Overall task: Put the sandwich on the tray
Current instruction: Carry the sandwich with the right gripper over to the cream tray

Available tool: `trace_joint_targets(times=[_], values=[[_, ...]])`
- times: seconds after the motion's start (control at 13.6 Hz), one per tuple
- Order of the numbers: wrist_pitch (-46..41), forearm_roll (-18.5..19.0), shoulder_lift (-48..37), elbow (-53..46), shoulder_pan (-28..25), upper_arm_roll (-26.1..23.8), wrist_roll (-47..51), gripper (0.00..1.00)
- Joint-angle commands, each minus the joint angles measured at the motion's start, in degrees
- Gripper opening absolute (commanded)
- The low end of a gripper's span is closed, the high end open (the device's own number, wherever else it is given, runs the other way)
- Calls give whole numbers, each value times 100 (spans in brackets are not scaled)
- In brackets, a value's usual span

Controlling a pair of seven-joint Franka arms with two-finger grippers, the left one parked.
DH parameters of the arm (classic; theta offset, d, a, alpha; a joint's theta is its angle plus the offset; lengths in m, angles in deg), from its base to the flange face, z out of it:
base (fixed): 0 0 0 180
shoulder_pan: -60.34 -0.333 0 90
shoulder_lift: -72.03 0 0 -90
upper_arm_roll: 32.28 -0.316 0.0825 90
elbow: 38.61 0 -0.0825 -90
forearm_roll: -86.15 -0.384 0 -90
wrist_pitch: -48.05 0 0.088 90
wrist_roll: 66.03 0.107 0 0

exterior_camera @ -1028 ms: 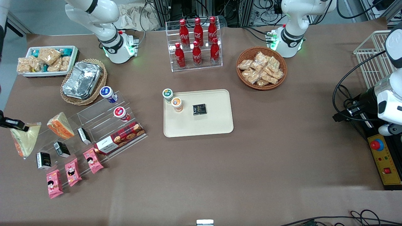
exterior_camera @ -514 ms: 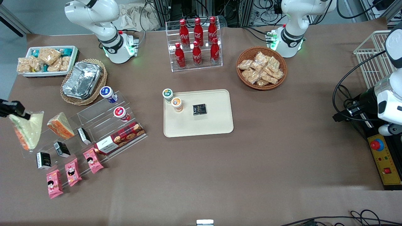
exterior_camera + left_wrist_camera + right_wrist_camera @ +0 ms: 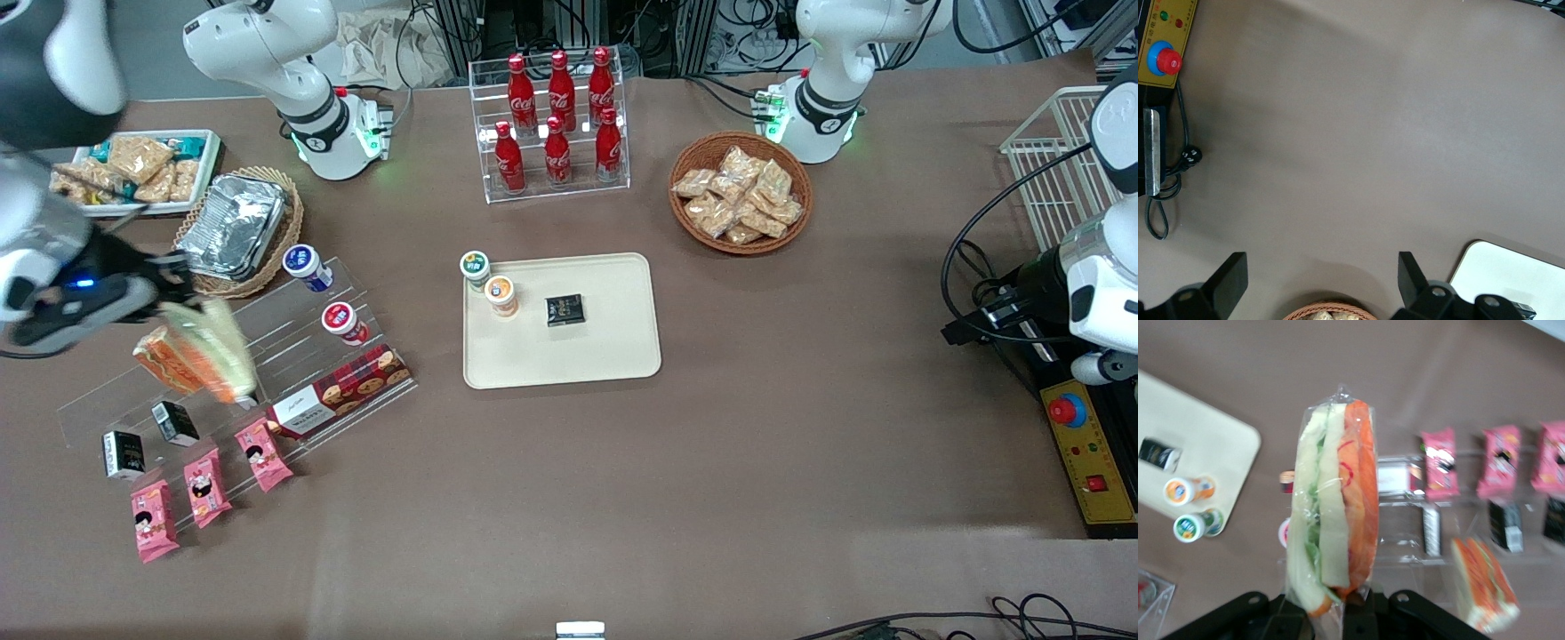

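My right gripper (image 3: 178, 298) is shut on one end of the clear-wrapped sandwich (image 3: 212, 351), which hangs in the air above the clear stepped shelf (image 3: 293, 347). In the right wrist view the sandwich (image 3: 1335, 507) shows its orange and green filling edge, pinched between the fingers of the gripper (image 3: 1345, 610). The cream-beige tray (image 3: 613, 342) lies in the middle of the table, well toward the parked arm from the gripper; it also shows in the right wrist view (image 3: 1198, 440). It holds an orange-lidded cup (image 3: 501, 295) and a black packet (image 3: 564, 309).
A stubbier wedge (image 3: 160, 360) sits on the shelf under the held sandwich. The shelf also holds cups, black packets, a biscuit box (image 3: 342, 391) and pink packets (image 3: 203, 484). A green-lidded cup (image 3: 476, 267) stands at the tray's corner. A foil container (image 3: 233, 227), cola rack (image 3: 556, 124) and snack basket (image 3: 741, 191) stand farther back.
The gripper has carried the sandwich from the working arm's end of the table toward the tray, over the clear shelf. The arm's wrist has come into the front view.
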Motion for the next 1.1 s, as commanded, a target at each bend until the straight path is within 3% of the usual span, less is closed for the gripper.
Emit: trace_joint_targets(times=[0.0,0.15,0.44,0.81,1.03], values=[[202,293,159,-31,-1104,82,-123,5],[519,504,405,-40,-1913,82,-79,5],[1396,505,1318,-31,-2979,82,-114,5],[2619,426,2452,22,-3481,38,-815,4],[3015,408,2804,57,-3499,-199,-1360,3]])
